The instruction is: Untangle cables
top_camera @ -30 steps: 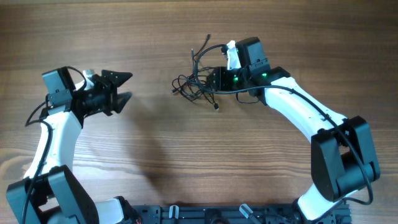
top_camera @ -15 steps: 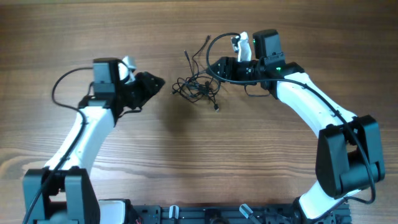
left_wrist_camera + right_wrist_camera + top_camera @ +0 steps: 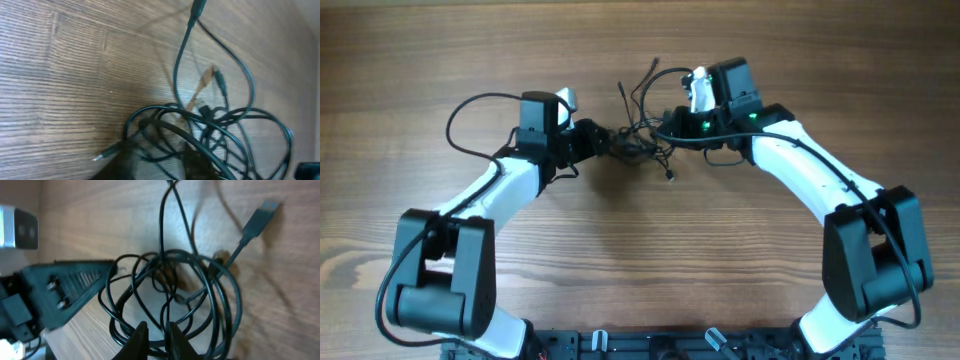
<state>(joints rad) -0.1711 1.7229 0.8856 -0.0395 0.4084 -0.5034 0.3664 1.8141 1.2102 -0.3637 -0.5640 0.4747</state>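
Since a second ago my left arm has swung in from the left of the table [image 3: 620, 270], and my left pincer [image 3: 598, 140] now meets the left edge of the cables [image 3: 638, 146]. My right pincer [image 3: 665, 122] stays at their right edge. Its fingertips [image 3: 140, 337] stand almost together, holding nothing above the bunch. My left pincer shows only as a dark blur among the loops in its own wrist view, so I cannot tell whether it grips. The cables are thin black wires looped into one tangle, lying at the far middle of the table between both pincers. The right wrist view shows a flat plug [image 3: 260, 215] on a loose end. The left wrist view shows a silvery tip [image 3: 100, 156], too small to make out from overhead.
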